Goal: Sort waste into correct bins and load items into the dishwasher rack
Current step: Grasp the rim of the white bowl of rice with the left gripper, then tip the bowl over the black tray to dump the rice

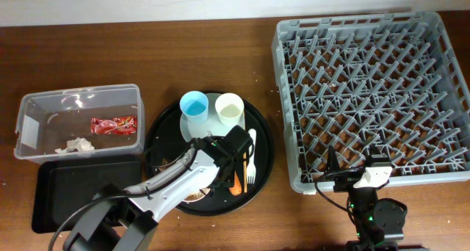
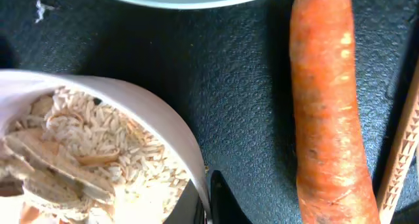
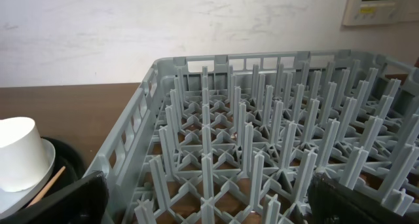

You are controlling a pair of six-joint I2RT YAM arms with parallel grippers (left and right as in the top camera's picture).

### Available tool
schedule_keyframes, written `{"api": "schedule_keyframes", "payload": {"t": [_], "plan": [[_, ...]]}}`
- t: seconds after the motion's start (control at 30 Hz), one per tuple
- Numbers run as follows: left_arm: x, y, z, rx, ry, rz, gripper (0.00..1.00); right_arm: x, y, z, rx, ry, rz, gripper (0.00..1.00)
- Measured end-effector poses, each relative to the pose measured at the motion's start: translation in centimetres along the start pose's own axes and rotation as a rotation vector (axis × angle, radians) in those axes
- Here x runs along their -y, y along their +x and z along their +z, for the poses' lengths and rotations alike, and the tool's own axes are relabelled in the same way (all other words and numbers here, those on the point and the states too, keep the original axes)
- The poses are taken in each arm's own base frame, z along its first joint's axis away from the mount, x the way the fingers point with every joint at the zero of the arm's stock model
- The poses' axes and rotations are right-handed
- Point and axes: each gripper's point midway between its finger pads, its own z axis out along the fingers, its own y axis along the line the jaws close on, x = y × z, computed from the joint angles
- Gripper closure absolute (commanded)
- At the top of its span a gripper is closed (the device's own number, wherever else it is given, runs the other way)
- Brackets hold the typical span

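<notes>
My left gripper (image 2: 206, 201) is shut on the rim of the small pinkish-white bowl (image 2: 141, 112), which holds beige rice-like scraps (image 2: 98, 142). The orange carrot (image 2: 327, 106) lies just right of it on the round black tray, with a chopstick (image 2: 400, 152) beyond. In the overhead view the left gripper (image 1: 219, 175) is low over the bowl (image 1: 194, 195), beside the carrot (image 1: 235, 183) and white fork (image 1: 250, 159). The blue cup (image 1: 194, 109) and cream cup (image 1: 229, 109) stand on the pale plate (image 1: 187, 126). My right gripper (image 3: 209, 204) is open and empty at the grey rack's (image 1: 367, 89) front left corner.
The clear tub (image 1: 44, 104) at the left holds the red wrapper (image 1: 113, 124) and white tissue (image 1: 77, 144). The shallow black rectangular tray (image 1: 73, 188) lies in front of it. The round black tray (image 1: 264, 144) sits between the tub and the rack.
</notes>
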Motion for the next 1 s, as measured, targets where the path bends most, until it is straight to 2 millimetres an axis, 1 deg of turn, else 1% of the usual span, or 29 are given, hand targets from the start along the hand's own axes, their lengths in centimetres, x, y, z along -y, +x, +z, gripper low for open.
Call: {"api": "schedule_keyframes", "payload": {"t": [0.17, 0.23, 0.3, 0.37, 0.43, 0.5, 0.57, 0.63, 0.67, 0.73, 0.8, 0.83, 0.87, 0.9, 0.93, 1.0], "plan": [[-0.2, 0.0, 0.0, 0.000, -0.010, 0.000, 1.00, 0.0, 0.0, 0.0, 0.000, 0.000, 0.000, 0.01], [-0.4, 0.3, -0.4, -0.017, -0.022, 0.005, 1.00, 0.0, 0.0, 0.0, 0.000, 0.000, 0.000, 0.01], [-0.3, 0.2, -1.4, -0.041, -0.027, 0.013, 1.00, 0.0, 0.0, 0.0, 0.000, 0.000, 0.000, 0.01], [0.3, -1.5, -3.7, -0.024, -0.013, 0.026, 1.00, 0.0, 0.0, 0.0, 0.000, 0.000, 0.000, 0.01], [-0.7, -2.7, -5.0, -0.024, -0.020, 0.003, 1.00, 0.0, 0.0, 0.0, 0.000, 0.000, 0.001, 0.01], [-2.7, -4.4, -5.4, -0.012, -0.033, -0.055, 1.00, 0.0, 0.0, 0.0, 0.000, 0.000, 0.000, 0.01], [-5.4, -5.4, -5.7, -0.010, -0.043, -0.113, 1.00, 0.0, 0.0, 0.0, 0.000, 0.000, 0.000, 0.01], [-9.4, -6.5, -7.5, 0.033, -0.031, -0.223, 1.00, 0.0, 0.0, 0.0, 0.000, 0.000, 0.000, 0.01], [-11.9, -6.7, -8.7, 0.057, -0.016, -0.282, 1.00, 0.0, 0.0, 0.0, 0.000, 0.000, 0.000, 0.01], [-14.4, -6.9, -9.7, 0.073, 0.046, -0.340, 1.00, 0.0, 0.0, 0.0, 0.000, 0.000, 0.000, 0.01], [-16.3, -6.8, -10.4, 0.083, 0.093, -0.375, 1.00, 0.0, 0.0, 0.0, 0.000, 0.000, 0.000, 0.01], [-16.9, -6.8, -10.6, 0.094, 0.096, -0.382, 1.00, 0.0, 0.0, 0.0, 0.000, 0.000, 0.001, 0.01], [-18.2, -6.2, -11.1, 0.094, 0.078, -0.395, 1.00, 0.0, 0.0, 0.0, 0.000, 0.000, 0.000, 0.01], [-18.9, -5.9, -11.1, 0.092, 0.063, -0.405, 1.00, 0.0, 0.0, 0.0, 0.000, 0.000, 0.000, 0.01], [-19.3, -5.2, -10.8, 0.068, 0.051, -0.411, 1.00, 0.0, 0.0, 0.0, 0.000, 0.000, 0.000, 0.01], [-19.9, -4.8, -9.9, 0.059, 0.044, -0.432, 1.00, 0.0, 0.0, 0.0, 0.000, 0.000, 0.000, 0.01]]}}
